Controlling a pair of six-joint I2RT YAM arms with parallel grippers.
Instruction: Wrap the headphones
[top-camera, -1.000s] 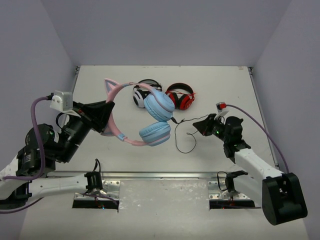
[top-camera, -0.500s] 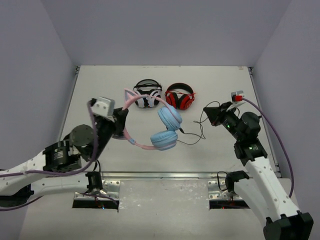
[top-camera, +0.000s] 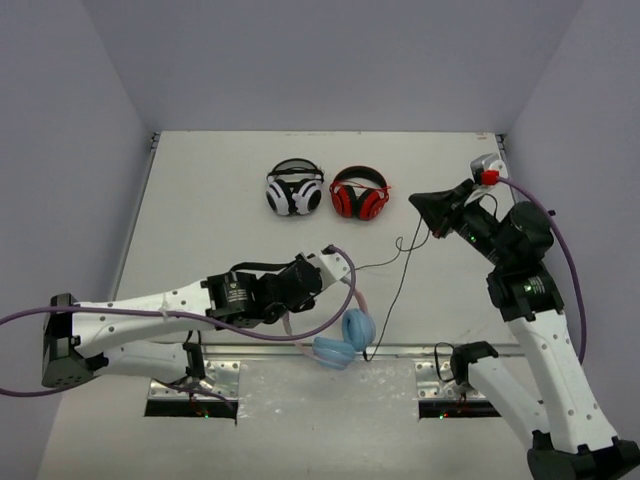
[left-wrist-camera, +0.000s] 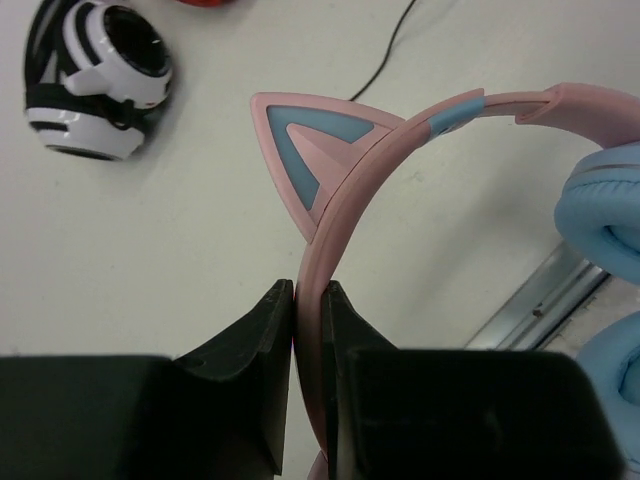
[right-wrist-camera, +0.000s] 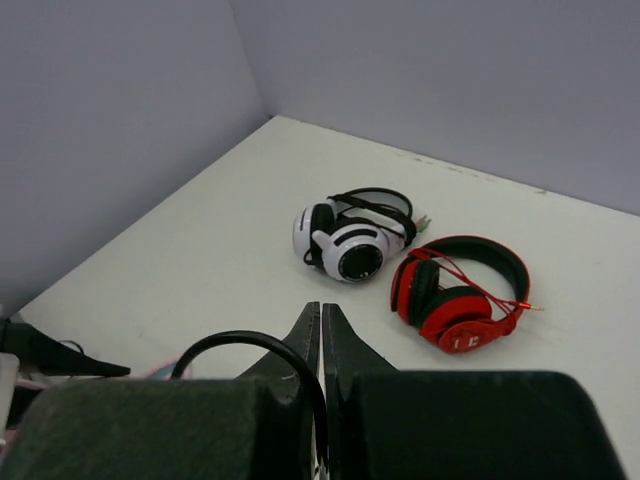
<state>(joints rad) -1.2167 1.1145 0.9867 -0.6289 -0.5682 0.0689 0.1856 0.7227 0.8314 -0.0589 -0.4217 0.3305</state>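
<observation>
The headphones hang by their pink headband (left-wrist-camera: 400, 130), on which my left gripper (left-wrist-camera: 308, 292) is shut just below a cat ear (left-wrist-camera: 312, 150). Their light blue ear cups (top-camera: 346, 338) sit low at the table's near edge, over the metal rail; both ear cups show at the right of the left wrist view. The thin black cable (top-camera: 398, 290) runs from the cups up to my right gripper (top-camera: 420, 203), which is raised at the right. In the right wrist view this gripper (right-wrist-camera: 321, 312) is shut on the cable (right-wrist-camera: 235, 340), which loops out to its left.
White-and-black headphones (top-camera: 294, 190) and red-and-black headphones (top-camera: 360, 196) lie side by side at the back middle of the table. A metal mounting rail (top-camera: 250, 351) runs along the near edge. Grey walls close in the back and both sides.
My left arm has swung the headphones from the left-middle of the table to the near edge. My right gripper has risen and moved back to the right, drawing the cable out longer.
</observation>
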